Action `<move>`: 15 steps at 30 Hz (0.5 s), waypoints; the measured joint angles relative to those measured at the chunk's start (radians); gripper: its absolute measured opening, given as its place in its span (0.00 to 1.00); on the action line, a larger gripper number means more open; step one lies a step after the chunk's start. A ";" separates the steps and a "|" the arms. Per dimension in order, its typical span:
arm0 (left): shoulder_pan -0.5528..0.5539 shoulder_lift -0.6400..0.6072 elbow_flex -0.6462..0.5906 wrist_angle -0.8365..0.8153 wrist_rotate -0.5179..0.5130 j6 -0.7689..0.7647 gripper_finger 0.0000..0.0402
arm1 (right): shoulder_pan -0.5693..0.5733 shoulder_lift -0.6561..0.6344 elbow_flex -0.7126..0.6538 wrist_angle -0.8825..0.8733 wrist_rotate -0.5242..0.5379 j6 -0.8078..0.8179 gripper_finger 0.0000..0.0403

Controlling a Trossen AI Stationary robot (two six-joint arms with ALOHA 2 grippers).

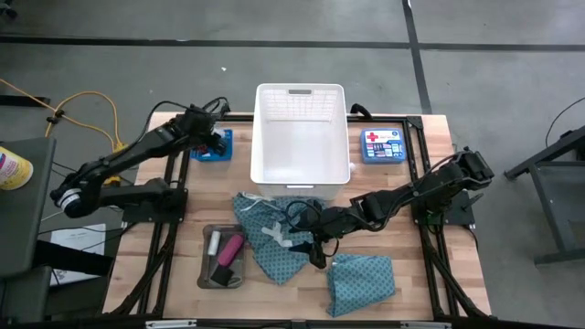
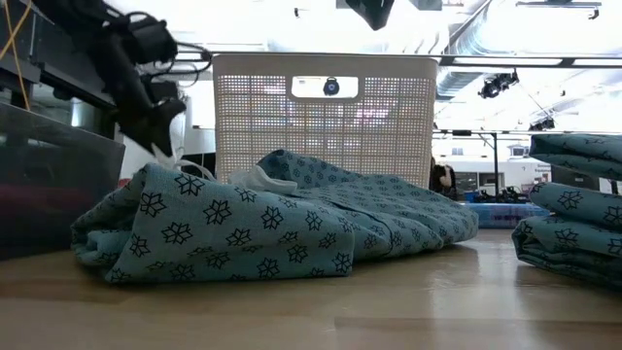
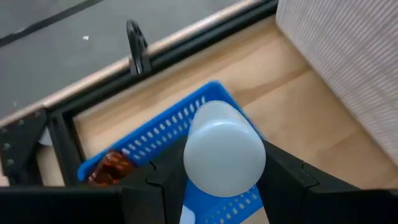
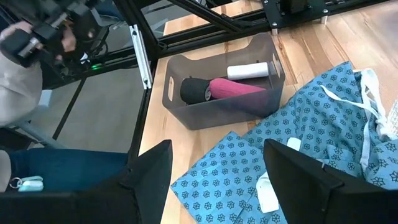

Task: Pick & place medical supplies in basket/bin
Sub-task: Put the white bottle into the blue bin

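My left gripper (image 1: pixel 218 143) is at the table's far left, over the small blue mesh basket (image 3: pixel 163 127), and is shut on a white cylinder (image 3: pixel 224 150). My right gripper (image 4: pixel 227 186) is open above the spread teal dotted cloth (image 1: pixel 272 236), touching nothing; its fingers stand apart over the cloth's near part. A second, folded teal cloth (image 1: pixel 361 281) lies flat on the table to the near right. The grey tray (image 1: pixel 207 271) holds a white tube (image 4: pixel 247 71), a pink cylinder (image 4: pixel 236 87) and a black block (image 4: pixel 194 91). My left gripper pinches the white cylinder by its sides (image 3: pixel 196 163) between the two fingers. The rounded end (image 3: pixel 225 140) points at the wrist camera. The cylinder is lifted clear above the blue basket.
The large white slotted basket (image 1: pixel 260 137) stands at the far middle. The flat blue box with a red cross (image 1: pixel 382 144) lies to its right. A red-brown piece (image 3: pixel 111 167) lies in the blue basket. Bare wood shows along the near edge.
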 joint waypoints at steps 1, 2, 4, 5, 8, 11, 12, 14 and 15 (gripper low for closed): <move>0.004 0.000 -0.017 0.008 0.001 -0.001 0.39 | 0.000 0.000 0.000 0.000 0.000 0.000 0.60; 0.008 0.002 -0.032 0.011 0.001 -0.005 0.39 | 0.000 0.000 0.000 0.000 0.000 0.000 0.60; 0.016 0.008 -0.060 0.017 0.000 -0.007 0.39 | 0.000 0.000 0.000 0.000 0.000 0.000 0.60; 0.020 0.013 -0.073 0.015 0.000 -0.007 0.39 | 0.000 0.000 0.000 0.000 0.000 0.000 0.60; 0.031 0.028 -0.093 0.015 0.000 -0.009 0.39 | 0.000 0.000 0.000 0.000 0.000 0.000 0.60; 0.033 0.041 -0.094 0.016 0.000 -0.009 0.39 | 0.000 0.000 0.000 0.000 0.000 0.000 0.60; 0.033 0.043 -0.094 0.019 0.000 -0.009 0.39 | 0.000 0.000 0.000 0.000 0.000 0.000 0.60; 0.033 0.047 -0.094 0.033 0.005 -0.006 0.39 | 0.000 0.000 0.000 0.000 0.000 0.000 0.60; 0.033 0.049 -0.094 0.032 0.007 -0.006 0.39 | 0.000 0.000 0.000 0.000 0.000 0.000 0.60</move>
